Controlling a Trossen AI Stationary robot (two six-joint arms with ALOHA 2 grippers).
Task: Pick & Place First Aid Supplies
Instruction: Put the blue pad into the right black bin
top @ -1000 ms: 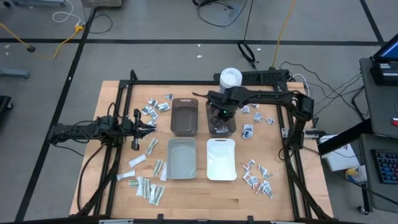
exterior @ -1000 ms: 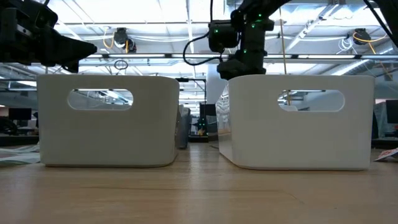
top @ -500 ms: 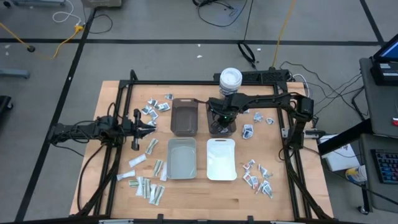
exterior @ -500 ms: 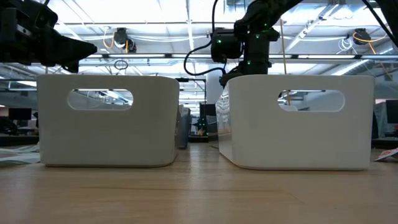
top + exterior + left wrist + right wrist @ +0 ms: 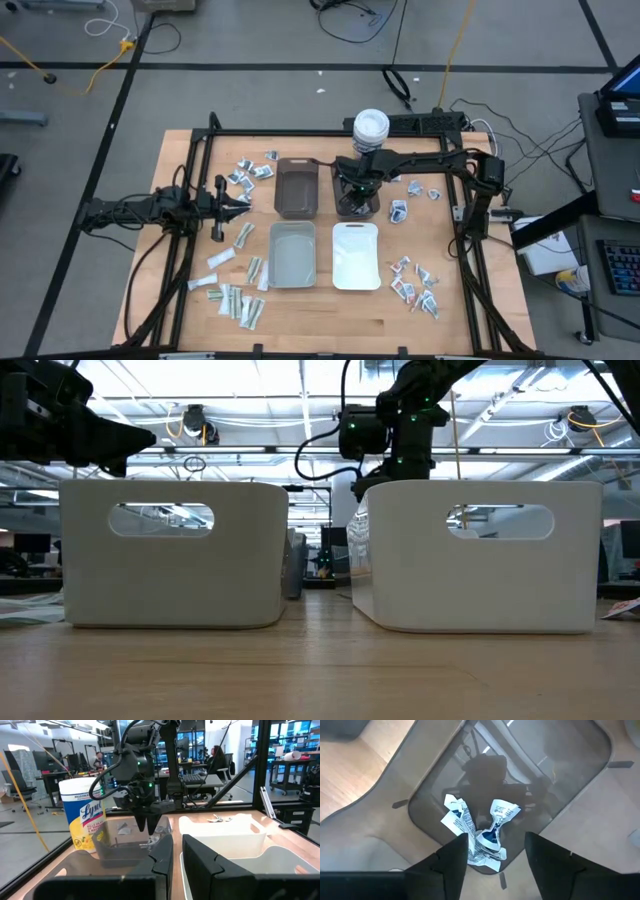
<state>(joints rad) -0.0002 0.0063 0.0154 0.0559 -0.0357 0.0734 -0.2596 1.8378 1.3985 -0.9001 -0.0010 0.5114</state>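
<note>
Two arms, one drop under way

Several first aid packets [image 5: 237, 301] lie scattered at the lower left of the high view, more [image 5: 250, 170] at the upper left, and another cluster [image 5: 415, 283] at the lower right. Left of centre, the left gripper [image 5: 243, 199] waits level above the wooden table [image 5: 330, 325], its fingers nearly together with nothing seen between them. Right of centre, the right gripper [image 5: 496, 852] hangs over the far dark bin [image 5: 357, 210], fingers parted and empty; a few crumpled packets [image 5: 482, 836] lie on that bin's floor directly below. To finish this drop well, I judge the arm should lift straight up clear of the bin walls before swinging toward the packets [image 5: 398, 210] just right of it. Beside it stand a brown bin [image 5: 296, 187], a grey bin [image 5: 291, 254] and a white bin [image 5: 355, 256], with a yellow-labelled tub [image 5: 370, 126] behind. Beyond the black frame spread desks, cables and ceiling lights
</note>
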